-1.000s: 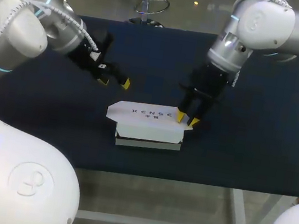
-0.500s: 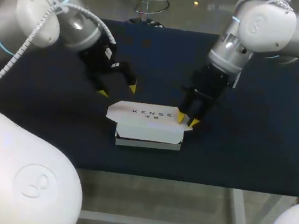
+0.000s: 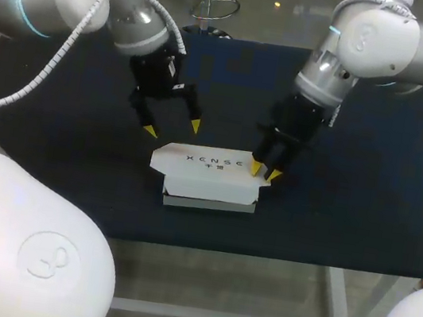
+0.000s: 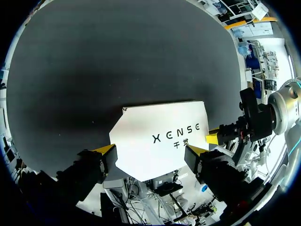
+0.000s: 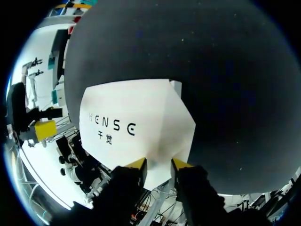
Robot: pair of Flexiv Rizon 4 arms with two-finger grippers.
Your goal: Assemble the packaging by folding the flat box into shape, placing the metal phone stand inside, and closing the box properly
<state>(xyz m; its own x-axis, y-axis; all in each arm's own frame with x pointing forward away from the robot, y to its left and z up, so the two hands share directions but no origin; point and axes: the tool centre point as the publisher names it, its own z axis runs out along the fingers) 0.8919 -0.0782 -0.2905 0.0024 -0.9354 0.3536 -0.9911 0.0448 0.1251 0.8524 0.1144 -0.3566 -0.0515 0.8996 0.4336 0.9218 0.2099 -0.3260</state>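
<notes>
box [image 3: 209, 201] at the middle of the table [image 3: 367, 191], lid [image 3: 210, 165] laid over, seemingly being closed: our right gripper [image 3: 264, 170] is at its right end, hold we cannot tell; our left gripper [image 3: 172, 127], wide open and empty, hovers just behind, likely pressing the lid next.

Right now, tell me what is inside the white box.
Nothing inside shows. The lid lies across the top of the box and covers the interior, so whether the phone stand is already in there cannot be seen.
</notes>
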